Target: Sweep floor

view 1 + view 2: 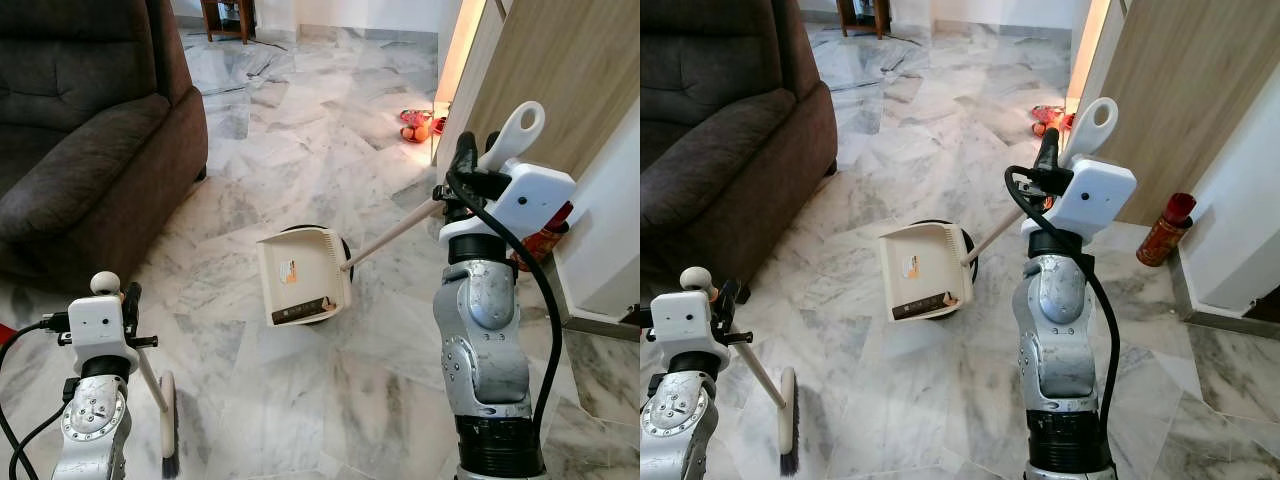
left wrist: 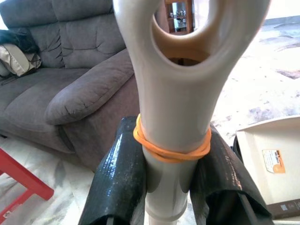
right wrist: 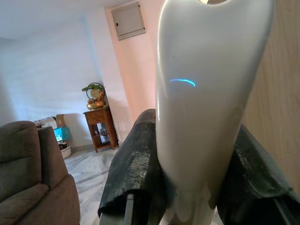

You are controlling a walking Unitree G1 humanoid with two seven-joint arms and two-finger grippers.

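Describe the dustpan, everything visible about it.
The dustpan is cream, plastic by its look, with a square open tray, raised side walls and a comb-toothed edge at one upper corner. An orange-and-white sticker sits inside it, and a dark strip runs along its front lip. It is held above the marble floor, lip toward the robot, over a round black object. A long pale handle rises from it to a looped end; the right end effector is shut on the handle just below the loop.

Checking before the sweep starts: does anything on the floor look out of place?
A red spray can stands on the floor by the wall, and red slippers lie near the doorway. The dustpan is held off the floor, nothing spilled.
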